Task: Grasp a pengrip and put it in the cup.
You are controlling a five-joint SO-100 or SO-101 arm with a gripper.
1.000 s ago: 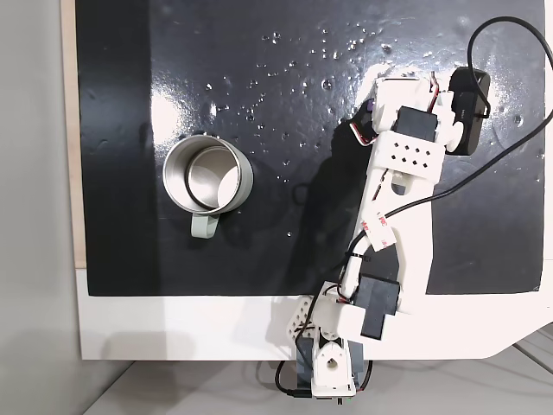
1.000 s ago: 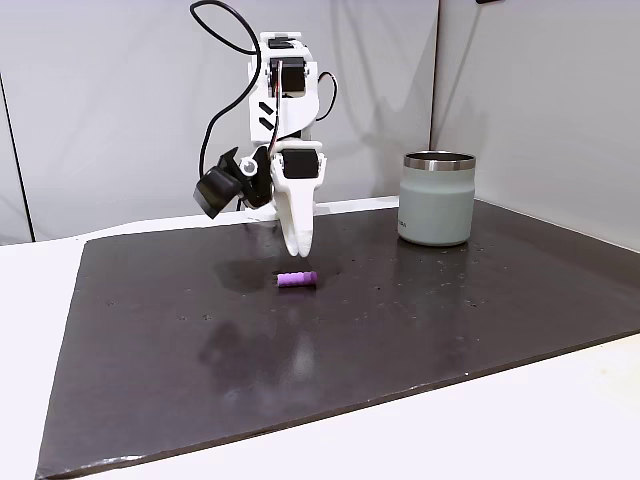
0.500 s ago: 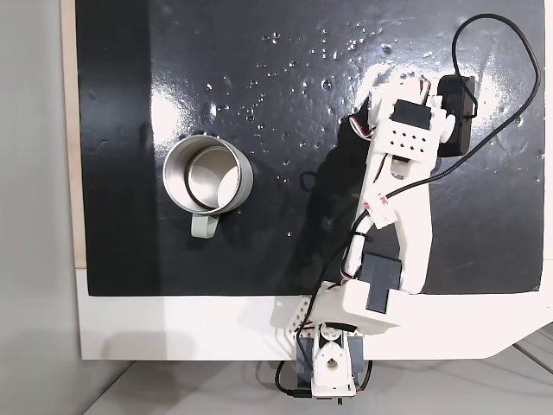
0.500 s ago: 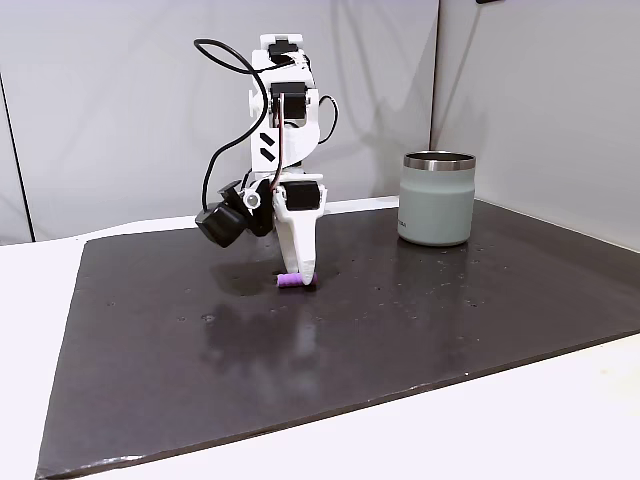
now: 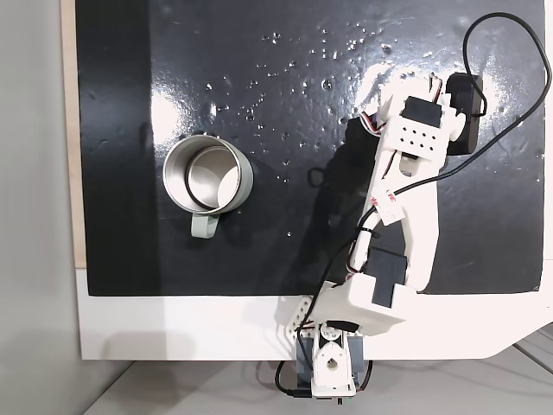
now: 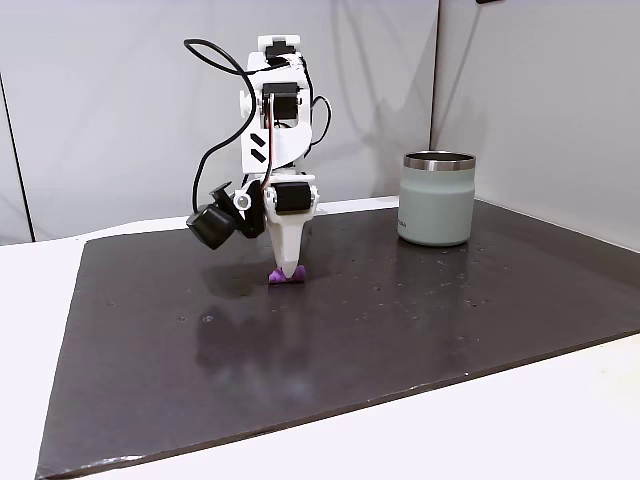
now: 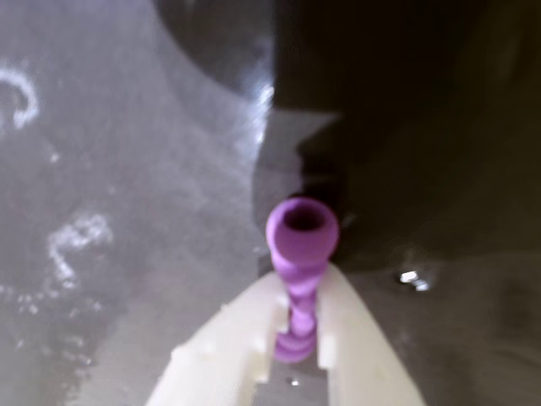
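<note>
The pengrip (image 7: 302, 230), a small purple ribbed tube, lies on the black mat with its open end toward the wrist camera. My gripper (image 7: 302, 281) is shut on the pengrip, one white finger pressed against each side. From the side fixed view the gripper (image 6: 288, 270) points straight down with its tips at the mat, and a bit of the purple pengrip (image 6: 276, 280) shows beneath them. The cup (image 6: 437, 200), a steel mug with a pale grey-green body, stands upright to the right and farther back. In the top-down fixed view the cup (image 5: 245, 177) is left of the arm, which hides the pengrip.
A black mat (image 6: 400, 330) covers most of the white table (image 5: 173, 328). White specks and glare patches dot the mat (image 5: 285, 60) near its far edge. A black cable (image 5: 510, 52) loops out from the arm at upper right.
The gripper came down from above the mat onto the pengrip and its fingers shut on it. The pengrip shifted slightly left in the side view. The cup has not moved.
</note>
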